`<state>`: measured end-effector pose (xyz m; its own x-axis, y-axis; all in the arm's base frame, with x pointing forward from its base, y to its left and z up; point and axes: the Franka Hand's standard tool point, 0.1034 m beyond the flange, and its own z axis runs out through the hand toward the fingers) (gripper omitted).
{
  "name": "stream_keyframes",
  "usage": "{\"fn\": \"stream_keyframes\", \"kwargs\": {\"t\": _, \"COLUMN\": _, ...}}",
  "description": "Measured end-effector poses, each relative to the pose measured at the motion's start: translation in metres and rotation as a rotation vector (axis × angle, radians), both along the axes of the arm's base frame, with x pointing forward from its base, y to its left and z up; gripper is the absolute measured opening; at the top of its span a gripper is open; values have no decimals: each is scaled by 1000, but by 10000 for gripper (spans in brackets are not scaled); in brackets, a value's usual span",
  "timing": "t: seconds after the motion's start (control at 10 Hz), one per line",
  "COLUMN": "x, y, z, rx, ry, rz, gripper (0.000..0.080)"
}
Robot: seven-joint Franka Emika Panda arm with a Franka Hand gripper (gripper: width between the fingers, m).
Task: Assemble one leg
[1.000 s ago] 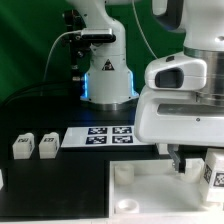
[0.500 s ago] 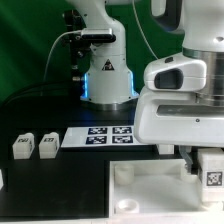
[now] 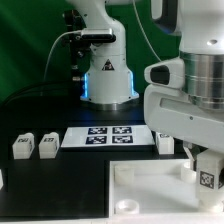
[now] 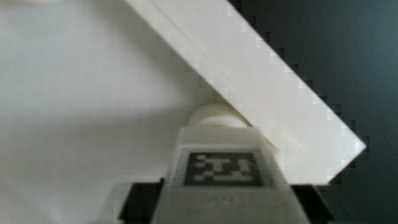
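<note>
My gripper [image 3: 205, 168] is shut on a leg [image 3: 208, 176], a small white post with a black-and-white tag, at the exterior view's right. It holds the leg upright over the near right corner of the white square tray [image 3: 150, 190]. In the wrist view the leg [image 4: 224, 160] sits between the dark fingers [image 4: 150, 202] of my gripper [image 4: 226, 205]. Its rounded tip meets the tray's raised rim [image 4: 249, 80] at a corner. Two more legs [image 3: 22, 146] [image 3: 46, 146] stand on the black table at the left.
The marker board [image 3: 110, 135] lies flat behind the tray, in front of the robot base [image 3: 108, 85]. Another white part [image 3: 2, 180] shows at the left edge. The tray has round corner sockets [image 3: 122, 171].
My gripper with the leg has turned in place, over the tray's near right corner. The other parts have not moved.
</note>
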<state>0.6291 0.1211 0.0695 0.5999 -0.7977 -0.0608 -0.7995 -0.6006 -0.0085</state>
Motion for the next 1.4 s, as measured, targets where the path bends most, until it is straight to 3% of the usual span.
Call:
{"fn": "stream_keyframes", "kwargs": {"t": 0.3, "x": 2, "y": -1, "z": 0, "rx": 74, "ry": 49, "rz": -554, "gripper": 291}}
{"fn": "stream_keyframes", "kwargs": {"t": 0.7, "x": 2, "y": 0, "z": 0, "rx": 78, "ry": 59, "rz": -638, "gripper": 291}}
{"fn": "stream_keyframes", "kwargs": {"t": 0.8, "x": 2, "y": 0, "z": -1, "rx": 80, "ry": 53, "rz": -585, "gripper": 472}}
{"fn": "stream_keyframes", "kwargs": {"t": 0.9, "x": 1, "y": 2, "z": 0, "rx": 84, "ry": 39, "rz": -480, "gripper": 599}}
{"fn": "stream_keyframes", "kwargs": {"t": 1.2, "x": 1, "y": 9, "z": 19, "rx": 75, "ry": -38, "rz": 5, "gripper": 639}}
{"fn": "stream_keyframes", "kwargs": {"t": 1.4, "x": -1, "y": 6, "z": 15, "rx": 71, "ry": -49, "rz": 194, "gripper": 648}}
